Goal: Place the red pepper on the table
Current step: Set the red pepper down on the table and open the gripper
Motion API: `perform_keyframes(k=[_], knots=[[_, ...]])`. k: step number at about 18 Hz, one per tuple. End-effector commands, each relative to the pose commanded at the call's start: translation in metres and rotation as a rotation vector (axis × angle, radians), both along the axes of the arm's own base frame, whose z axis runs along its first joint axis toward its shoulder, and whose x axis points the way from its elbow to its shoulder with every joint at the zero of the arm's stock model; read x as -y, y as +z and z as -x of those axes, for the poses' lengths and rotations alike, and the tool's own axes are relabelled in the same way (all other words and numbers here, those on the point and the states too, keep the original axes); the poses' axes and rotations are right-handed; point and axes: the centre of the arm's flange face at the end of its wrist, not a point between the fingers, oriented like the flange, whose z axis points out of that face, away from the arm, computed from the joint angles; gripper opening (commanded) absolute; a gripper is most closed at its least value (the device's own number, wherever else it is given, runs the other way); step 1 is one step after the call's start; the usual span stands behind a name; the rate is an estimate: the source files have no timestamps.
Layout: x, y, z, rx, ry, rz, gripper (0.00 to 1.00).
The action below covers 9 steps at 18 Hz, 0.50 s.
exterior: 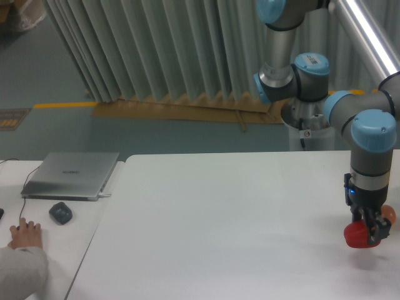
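The glossy red pepper hangs at the far right of the white table, with my gripper shut on it from above. It is held clear of the tabletop, with a faint shadow under it; how far above the surface I cannot tell. The gripper's dark fingers cover the pepper's right side and its stem.
A small orange ball lies just behind and right of the pepper. On the narrower desk at the left are a grey laptop, a dark mouse and a person's hand. The arm's links rise at the upper right.
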Motion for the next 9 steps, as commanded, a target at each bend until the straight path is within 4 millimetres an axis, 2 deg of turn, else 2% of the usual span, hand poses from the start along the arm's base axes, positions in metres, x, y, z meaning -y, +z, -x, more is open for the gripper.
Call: perform_keyframes(k=[9], knots=[[0.000,-0.014,0.007,-0.036,0.003,0.032,0.60]])
